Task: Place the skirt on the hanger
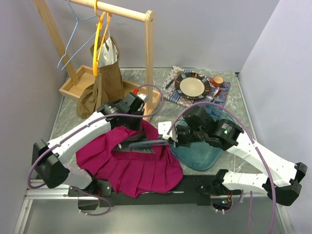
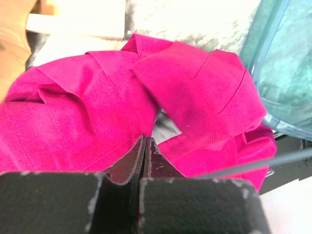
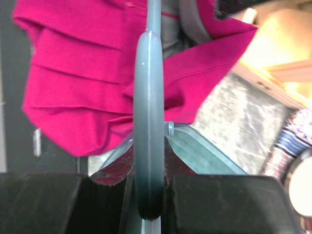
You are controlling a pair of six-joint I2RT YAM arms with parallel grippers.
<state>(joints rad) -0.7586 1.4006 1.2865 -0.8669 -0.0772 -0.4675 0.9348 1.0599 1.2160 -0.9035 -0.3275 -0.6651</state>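
Evidently soft, light and limp, the skirt (image 1: 131, 168) is found at the table's (image 1: 229, 102) 6 o'clock, best held by its waistband; the left gripper (image 2: 144, 148) is closed on its edge, the right gripper (image 3: 148, 165) clamped on the hanger (image 3: 148, 97).

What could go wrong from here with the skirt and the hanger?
One: the left gripper is shut at a fold of the skirt, and the pinch looks shallow, so the fabric may slip out when lifted. Two: the right gripper clamps the hanger on one thin section, so it could twist once the skirt's weight pulls on it.
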